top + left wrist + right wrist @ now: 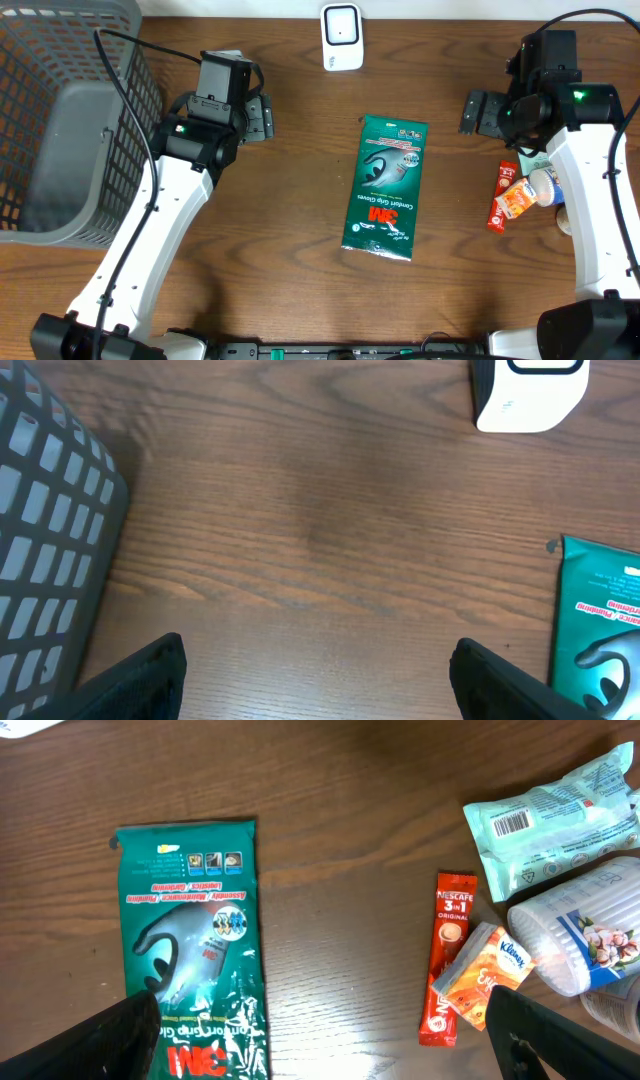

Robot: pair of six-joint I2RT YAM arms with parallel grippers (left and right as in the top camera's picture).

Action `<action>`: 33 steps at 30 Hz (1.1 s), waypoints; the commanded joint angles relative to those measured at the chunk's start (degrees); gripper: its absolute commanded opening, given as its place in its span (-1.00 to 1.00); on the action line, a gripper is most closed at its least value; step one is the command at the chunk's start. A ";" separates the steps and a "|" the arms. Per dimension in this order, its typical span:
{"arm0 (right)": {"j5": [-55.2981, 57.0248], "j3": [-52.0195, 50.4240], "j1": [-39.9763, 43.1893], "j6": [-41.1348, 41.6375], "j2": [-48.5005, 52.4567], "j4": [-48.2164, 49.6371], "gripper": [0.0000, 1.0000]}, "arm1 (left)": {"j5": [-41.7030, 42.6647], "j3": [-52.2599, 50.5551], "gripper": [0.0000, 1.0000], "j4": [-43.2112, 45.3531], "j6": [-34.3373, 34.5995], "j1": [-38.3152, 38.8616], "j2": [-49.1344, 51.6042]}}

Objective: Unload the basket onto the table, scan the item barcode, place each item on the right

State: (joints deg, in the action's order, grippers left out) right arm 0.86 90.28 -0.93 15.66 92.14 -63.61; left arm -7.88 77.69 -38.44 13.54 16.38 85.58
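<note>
A green 3M glove pack [386, 187] lies flat in the middle of the wooden table, printed face up; I see no barcode on it. The white scanner [341, 37] stands at the far edge, behind the pack. My left gripper [260, 117] hovers open to the left of the pack, over bare wood. In the left wrist view its jaws [318, 650] stand wide apart with nothing between them; the scanner [530, 395] and the pack's corner [600, 625] show at the right. My right gripper [478, 112] is open too, right of the pack [190, 950], empty [320, 1005].
A grey mesh basket [70, 120] fills the left side. At the right edge lie a red Nescafe stick [448, 960], an orange Kleenex pack [490, 975], a pale green wipes pack [550, 815] with a barcode showing, and a cotton swab tub [580, 925].
</note>
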 commanded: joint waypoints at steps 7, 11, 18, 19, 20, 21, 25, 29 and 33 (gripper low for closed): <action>0.17 0.68 -0.35 -0.72 -1.07 -0.09 0.99 | -0.74 0.52 0.64 -0.13 0.09 -0.09 0.26; 0.17 0.68 -1.99 -0.72 -6.88 -0.09 0.99 | -0.74 0.52 0.65 -0.13 0.09 -0.09 0.26; 2.71 0.66 -4.17 -1.01 -22.97 5.14 0.99 | -0.74 0.52 0.65 -0.13 0.09 -0.09 0.26; 2.73 0.66 -4.42 -1.29 -25.14 5.73 0.99 | -0.74 0.52 0.65 -0.15 0.09 -0.09 0.26; 2.75 0.57 -4.61 -1.97 -27.47 6.10 0.98 | -0.74 0.52 0.66 -0.13 0.09 -0.09 0.26; 2.75 0.26 -4.79 -2.89 -29.64 6.25 0.98 | -0.74 0.52 0.66 -0.15 0.09 -0.09 0.26; 2.78 -4.09 -4.85 -6.80 -38.80 6.71 0.99 | -0.74 0.52 0.66 -0.13 0.09 -0.09 0.26; 2.75 -11.98 -4.85 -7.39 -48.30 7.50 0.98 | -0.74 0.52 0.66 -0.13 0.09 -0.09 0.26; 2.51 -21.94 -5.57 -4.76 -58.12 7.78 0.99 | -0.74 0.52 0.66 -0.13 0.09 -0.09 0.26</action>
State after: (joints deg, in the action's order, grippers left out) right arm 2.92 74.46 -5.61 10.11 39.05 -55.90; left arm -7.88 77.69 -38.61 13.54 16.38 85.60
